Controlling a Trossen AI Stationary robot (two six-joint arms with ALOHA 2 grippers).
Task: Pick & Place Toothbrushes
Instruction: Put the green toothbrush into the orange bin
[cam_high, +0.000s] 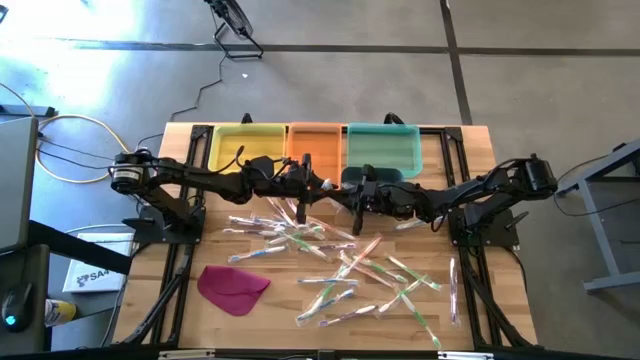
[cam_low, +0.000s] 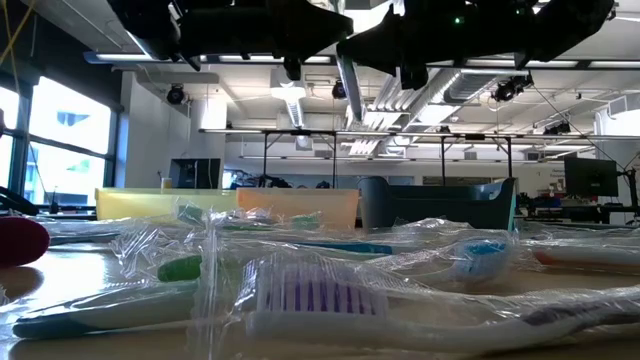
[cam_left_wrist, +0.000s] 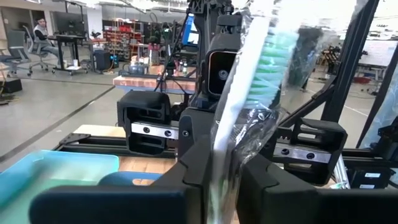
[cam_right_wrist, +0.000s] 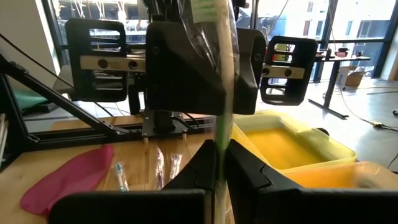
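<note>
One toothbrush (cam_left_wrist: 249, 81) with a white handle and green bristles, in a clear wrapper, stands upright in the air above the middle of the table. Both grippers meet there, tip to tip, and both are shut on it: my left gripper (cam_high: 318, 186) comes from the table's left, my right gripper (cam_high: 343, 193) from the right. The right wrist view shows the toothbrush (cam_right_wrist: 221, 93) as a thin green-edged strip. Its lower end (cam_low: 347, 88) hangs below the fingers. Many more wrapped toothbrushes (cam_high: 350, 265) lie loose on the table below. My left gripper pinches the toothbrush's handle (cam_left_wrist: 219, 168) between its two fingers, below the bristle head. The fingers are level, come from the table's left and lie across the handle. The toothbrush is clear of the table, upright, with its head leaning a little. My right gripper pinches the handle (cam_right_wrist: 221, 152) between its two fingers, wrapper included. The fingers are level, come from the table's right and lie across the handle. The toothbrush stands upright above them, clear of the table.
Yellow (cam_high: 240, 148), orange (cam_high: 315, 145) and teal (cam_high: 383, 150) bins stand in a row at the far edge, with a dark tray (cam_high: 358, 176) in front of the teal one. A magenta cloth-like piece (cam_high: 233, 288) lies near left. Black rails run along both sides of the table.
</note>
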